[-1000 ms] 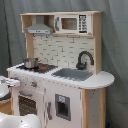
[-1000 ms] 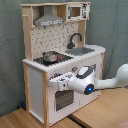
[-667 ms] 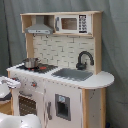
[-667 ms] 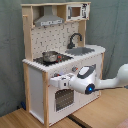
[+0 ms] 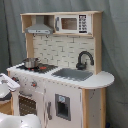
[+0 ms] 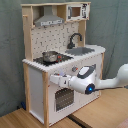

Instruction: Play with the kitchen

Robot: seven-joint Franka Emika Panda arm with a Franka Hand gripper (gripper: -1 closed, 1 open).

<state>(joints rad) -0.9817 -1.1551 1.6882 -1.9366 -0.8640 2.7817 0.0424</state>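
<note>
Here the kitchen [image 5: 60,75] [image 6: 62,60] stands on a wooden surface [image 6: 30,119] in front of a grey-green curtain [image 5: 115,45] [image 6: 10,50], filling most of both exterior views. Its body is white with light-wood side panels, and a pale tile-patterned back rises behind the counter.

On the counter, a small metal pot [image 5: 30,63] [image 6: 50,57] sits on the black stovetop [image 5: 37,67] [image 6: 54,59], at the end of the counter under the grey hood [image 5: 39,30] [image 6: 49,21]. Beside the stovetop lies the grey sink [image 5: 72,74] [image 6: 82,50], with the black curved faucet [image 5: 84,59] [image 6: 75,39] at its back edge. Along the top shelf, next to the hood, is a toy microwave [image 5: 72,23] [image 6: 76,11]. Below the counter the oven door [image 5: 27,102] [image 6: 62,97] shows its dark window, and a second white door with a dark square panel [image 5: 62,106] is beside it in the first exterior view.

The white arm [image 6: 107,82] reaches in from the second exterior view's right, its wrist carrying a blue lit ring. The gripper [image 6: 53,79] [image 5: 7,84] is right up against the front panel just under the counter's edge, above the oven door — whether its fingers are spread or pressed together, I cannot tell. In the first exterior view it shows at the left edge, by the stovetop corner of the kitchen.
</note>
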